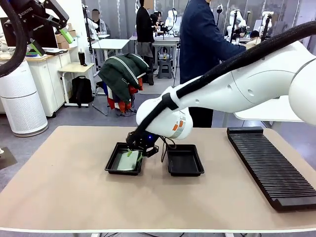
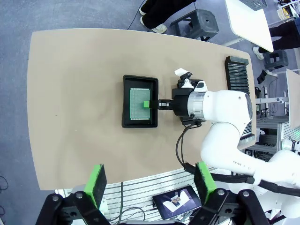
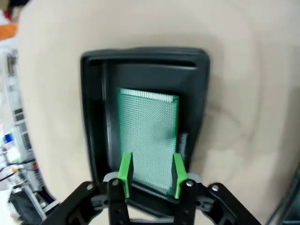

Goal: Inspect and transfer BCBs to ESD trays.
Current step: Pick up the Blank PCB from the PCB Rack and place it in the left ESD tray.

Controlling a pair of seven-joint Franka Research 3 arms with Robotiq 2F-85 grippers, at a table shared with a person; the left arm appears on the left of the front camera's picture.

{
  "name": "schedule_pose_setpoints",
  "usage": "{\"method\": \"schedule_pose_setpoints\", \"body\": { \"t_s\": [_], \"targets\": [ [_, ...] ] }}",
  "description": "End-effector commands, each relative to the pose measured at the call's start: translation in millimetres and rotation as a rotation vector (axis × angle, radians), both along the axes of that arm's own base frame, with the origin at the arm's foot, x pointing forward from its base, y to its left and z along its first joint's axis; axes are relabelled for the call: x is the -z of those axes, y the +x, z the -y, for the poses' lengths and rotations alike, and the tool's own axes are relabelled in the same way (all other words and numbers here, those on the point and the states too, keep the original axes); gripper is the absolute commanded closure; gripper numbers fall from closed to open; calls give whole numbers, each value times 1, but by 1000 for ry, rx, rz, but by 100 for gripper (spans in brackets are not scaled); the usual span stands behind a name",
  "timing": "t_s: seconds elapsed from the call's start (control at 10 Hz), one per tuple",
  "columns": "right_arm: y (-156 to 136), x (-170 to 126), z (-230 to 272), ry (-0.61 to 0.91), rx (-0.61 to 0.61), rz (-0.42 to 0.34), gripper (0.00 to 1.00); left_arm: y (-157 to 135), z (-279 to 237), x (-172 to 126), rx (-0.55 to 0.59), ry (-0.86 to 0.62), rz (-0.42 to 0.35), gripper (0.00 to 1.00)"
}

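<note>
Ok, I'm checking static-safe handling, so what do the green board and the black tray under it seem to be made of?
The board: likely fibreglass laminate, green and matt, with a fine grid of dots across its face. The tray: seemingly moulded black plastic, smooth with a faint sheen, rounded corners and a raised rim. Its static rating cannot be seen.

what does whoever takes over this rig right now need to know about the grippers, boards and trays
Left gripper: fingers wide apart, nothing between them, high above the table.
Right gripper: across the middle, fingers apart, low over the BCB, which looks let go.
Things: the BCB lies flat in the left tray; the right tray beside it holds no board. The slotted rack lies on the robot's right.
Done: one board is in a tray.
Left: lift the right arm clear, then probably fill the right tray.
</note>
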State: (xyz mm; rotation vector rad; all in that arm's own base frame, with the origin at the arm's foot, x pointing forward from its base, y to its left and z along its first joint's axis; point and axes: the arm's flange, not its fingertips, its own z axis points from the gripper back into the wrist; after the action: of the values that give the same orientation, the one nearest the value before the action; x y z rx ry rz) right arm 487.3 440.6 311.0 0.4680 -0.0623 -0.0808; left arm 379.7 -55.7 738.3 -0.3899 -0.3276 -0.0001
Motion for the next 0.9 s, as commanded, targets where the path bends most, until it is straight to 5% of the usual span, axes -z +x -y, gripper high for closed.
{"method": "schedule_pose_setpoints", "body": {
  "t_s": [0.0, 0.3, 0.4, 0.5, 0.6, 0.8],
  "targets": [
    [5, -46, -29, -161, -14, -20, 44, -1, -2, 1, -2, -1, -1, 0],
    [-5, -77, -32, -251, -6, -11, 35, -1, -2, 1, -2, -1, -1, 0],
    [-8, -85, -30, -283, -4, -17, 23, -1, -2, 1, -2, -1, -1, 0],
    [-10, -90, -29, -309, -4, -15, 22, -1, -2, 1, -2, -1, -1, 0],
    [-12, -98, -25, -356, -3, -7, 6, -1, -2, 1, -2, -1, -1, 0],
    [-15, -108, -15, -407, 10, -8, 0, -1, -2, 1, -2, -1, -1, 0]
  ]
}}
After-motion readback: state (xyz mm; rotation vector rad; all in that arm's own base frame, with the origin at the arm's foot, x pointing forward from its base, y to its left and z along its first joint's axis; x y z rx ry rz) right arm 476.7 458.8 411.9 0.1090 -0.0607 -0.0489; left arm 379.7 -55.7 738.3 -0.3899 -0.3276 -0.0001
